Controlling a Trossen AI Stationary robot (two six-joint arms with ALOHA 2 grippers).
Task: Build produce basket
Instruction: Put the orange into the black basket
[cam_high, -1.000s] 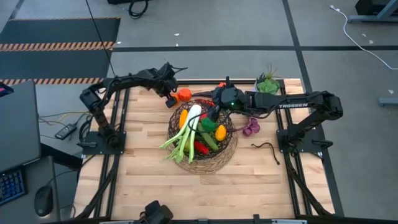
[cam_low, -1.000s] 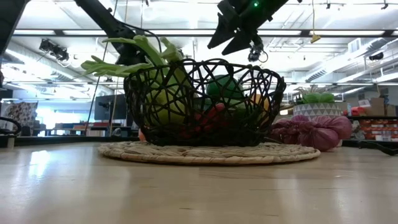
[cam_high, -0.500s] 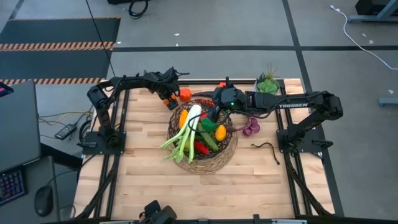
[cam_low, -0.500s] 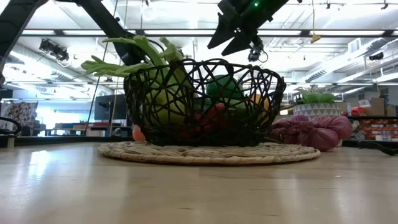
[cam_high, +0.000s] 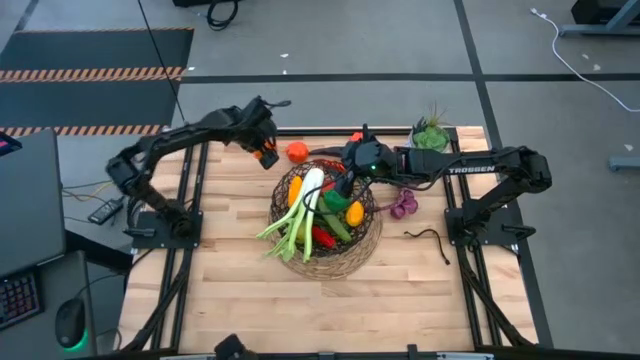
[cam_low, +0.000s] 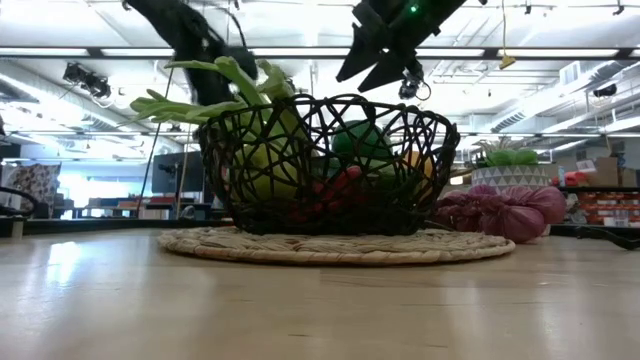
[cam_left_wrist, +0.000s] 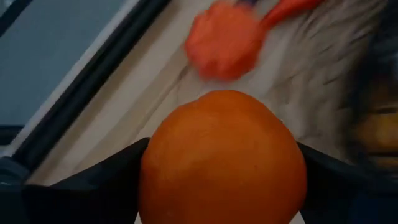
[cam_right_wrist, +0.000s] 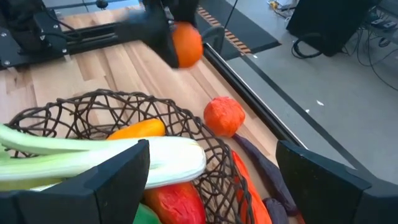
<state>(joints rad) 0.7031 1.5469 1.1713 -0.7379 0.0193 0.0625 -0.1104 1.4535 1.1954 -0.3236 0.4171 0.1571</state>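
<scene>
Your left arm reaches across the table's far left corner, raised off the wood, with the left gripper (cam_high: 266, 152) clamped on an orange (cam_left_wrist: 222, 160) that fills the space between its fingers (cam_left_wrist: 87, 186). That held orange hangs just outside the far-left rim of the basket (cam_high: 365, 243), near a lumpy, red-orange (cam_high: 297, 152) vegetable lying on the table (cam_high: 230, 290). Your right arm stretches in level from the right, its right gripper (cam_high: 345, 183) spread open and empty above the basket's far side, over the leek (cam_high: 300, 206) and peppers (cam_high: 353, 211).
</scene>
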